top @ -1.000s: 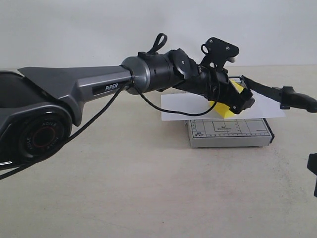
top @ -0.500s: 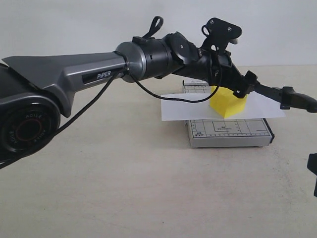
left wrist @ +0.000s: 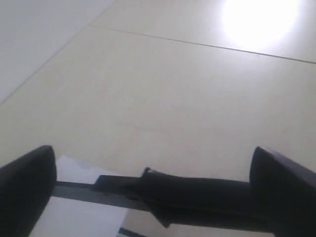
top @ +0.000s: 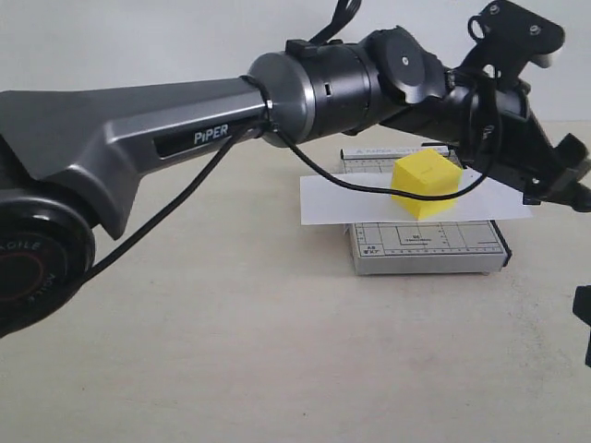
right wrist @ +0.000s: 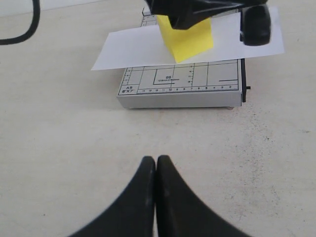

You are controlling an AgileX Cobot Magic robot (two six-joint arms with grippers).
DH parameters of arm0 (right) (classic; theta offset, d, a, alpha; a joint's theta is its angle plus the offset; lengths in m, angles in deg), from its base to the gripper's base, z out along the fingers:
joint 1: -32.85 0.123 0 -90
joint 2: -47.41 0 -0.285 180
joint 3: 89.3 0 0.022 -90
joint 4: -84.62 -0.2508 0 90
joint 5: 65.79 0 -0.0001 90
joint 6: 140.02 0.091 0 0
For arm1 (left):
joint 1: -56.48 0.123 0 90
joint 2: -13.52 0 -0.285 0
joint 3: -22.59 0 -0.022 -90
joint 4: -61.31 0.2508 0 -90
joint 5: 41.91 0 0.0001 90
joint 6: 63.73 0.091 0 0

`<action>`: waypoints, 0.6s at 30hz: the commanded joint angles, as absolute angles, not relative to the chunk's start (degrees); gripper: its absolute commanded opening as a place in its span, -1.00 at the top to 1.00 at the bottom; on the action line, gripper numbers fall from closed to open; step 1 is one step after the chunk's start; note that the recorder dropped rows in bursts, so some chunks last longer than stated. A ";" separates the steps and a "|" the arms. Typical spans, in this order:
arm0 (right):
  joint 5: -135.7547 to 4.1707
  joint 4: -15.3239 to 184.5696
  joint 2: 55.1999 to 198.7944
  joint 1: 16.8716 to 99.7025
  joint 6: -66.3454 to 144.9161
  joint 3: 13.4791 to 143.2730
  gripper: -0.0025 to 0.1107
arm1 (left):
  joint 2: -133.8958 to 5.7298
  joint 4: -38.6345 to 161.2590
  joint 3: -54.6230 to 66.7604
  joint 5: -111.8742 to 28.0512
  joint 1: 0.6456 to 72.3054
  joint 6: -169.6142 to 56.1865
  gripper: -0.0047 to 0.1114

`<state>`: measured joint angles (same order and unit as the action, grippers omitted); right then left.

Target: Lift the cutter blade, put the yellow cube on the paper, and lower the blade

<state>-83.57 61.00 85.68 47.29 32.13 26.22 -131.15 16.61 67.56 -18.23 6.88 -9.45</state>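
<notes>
The yellow cube (top: 425,185) rests on the white paper (top: 332,201), which lies across the grey trimmer board (top: 429,249). My left gripper (top: 559,175) is open and empty, up and to the right of the cube, over the cutter blade's handle. In the left wrist view its dark fingers (left wrist: 27,195) stand wide apart, and the black handle (left wrist: 207,195) runs across between and beyond them, apart from both. Most of the blade is hidden in the exterior view. My right gripper (right wrist: 156,165) is shut and empty, well above the table in front of the board (right wrist: 182,86), facing the cube (right wrist: 190,42).
The long grey left arm (top: 185,129) spans the view above the table, with a black cable hanging under it. Beige tabletop (top: 231,351) lies in front of the board. A pale wall stands behind.
The left gripper has let go of the cube, leaving it on the paper, then lifted and swung right toward the blade handle. The right gripper has stayed still.
</notes>
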 commanded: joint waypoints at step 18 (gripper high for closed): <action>-83.54 60.93 85.78 47.17 32.05 26.13 0.96 | -130.14 14.16 67.85 -31.68 6.05 -15.80 -0.52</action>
<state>-83.57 61.00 85.68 47.29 32.13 26.22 -131.35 14.19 67.56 -26.99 6.18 -13.66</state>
